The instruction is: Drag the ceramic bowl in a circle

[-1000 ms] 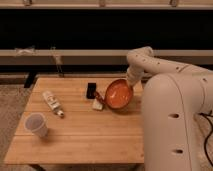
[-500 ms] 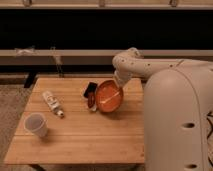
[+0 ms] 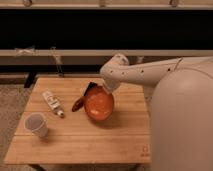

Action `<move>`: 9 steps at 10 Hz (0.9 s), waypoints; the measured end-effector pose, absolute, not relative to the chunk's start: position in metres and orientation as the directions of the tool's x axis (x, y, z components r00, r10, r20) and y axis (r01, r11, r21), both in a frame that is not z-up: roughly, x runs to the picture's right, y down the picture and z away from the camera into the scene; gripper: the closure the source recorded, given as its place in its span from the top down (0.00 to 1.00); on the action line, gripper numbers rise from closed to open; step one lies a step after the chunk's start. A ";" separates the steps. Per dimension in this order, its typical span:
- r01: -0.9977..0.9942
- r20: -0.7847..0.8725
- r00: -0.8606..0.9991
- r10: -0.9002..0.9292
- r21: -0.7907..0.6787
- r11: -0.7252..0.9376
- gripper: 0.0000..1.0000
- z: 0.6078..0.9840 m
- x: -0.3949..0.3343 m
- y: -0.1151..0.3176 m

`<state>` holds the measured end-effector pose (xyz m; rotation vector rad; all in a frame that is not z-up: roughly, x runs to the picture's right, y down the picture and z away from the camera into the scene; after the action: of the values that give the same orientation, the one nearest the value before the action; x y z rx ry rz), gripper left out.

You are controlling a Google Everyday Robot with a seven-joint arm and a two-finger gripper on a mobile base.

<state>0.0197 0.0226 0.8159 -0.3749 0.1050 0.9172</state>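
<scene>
The orange-red ceramic bowl (image 3: 98, 104) is held above the wooden table (image 3: 70, 142), right of centre, tilted a little so its inside faces the camera. My white arm reaches in from the right. My gripper (image 3: 106, 89) is at the bowl's far rim, mostly hidden by the wrist.
A small translucent white cup (image 3: 36, 124) stands at the front left. A white bottle (image 3: 52, 103) lies on its side left of the bowl. A dark small item (image 3: 89, 90) and a brown item (image 3: 77, 104) lie near the bowl's left edge. My body fills the right side.
The bowl and gripper have moved left and toward the front of the table. The bowl now hangs close to the small dark and brown items.
</scene>
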 end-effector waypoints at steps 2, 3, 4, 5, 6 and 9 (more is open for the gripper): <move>-0.778 -0.235 0.623 0.746 -0.290 0.558 0.10 0.806 0.015 0.042; -0.778 -0.238 0.621 0.746 -0.296 0.554 0.10 0.806 0.017 0.050; -0.785 -0.249 0.613 0.750 -0.300 0.542 0.10 0.807 0.023 0.061; -0.792 -0.266 0.604 0.752 -0.303 0.529 0.10 0.810 0.032 0.074; -0.799 -0.279 0.596 0.753 -0.302 0.521 0.10 0.811 0.039 0.083; -0.821 -0.331 0.569 0.753 -0.283 0.496 0.10 0.813 0.072 0.110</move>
<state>0.0716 0.1101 0.8133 -0.4360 0.1716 0.9588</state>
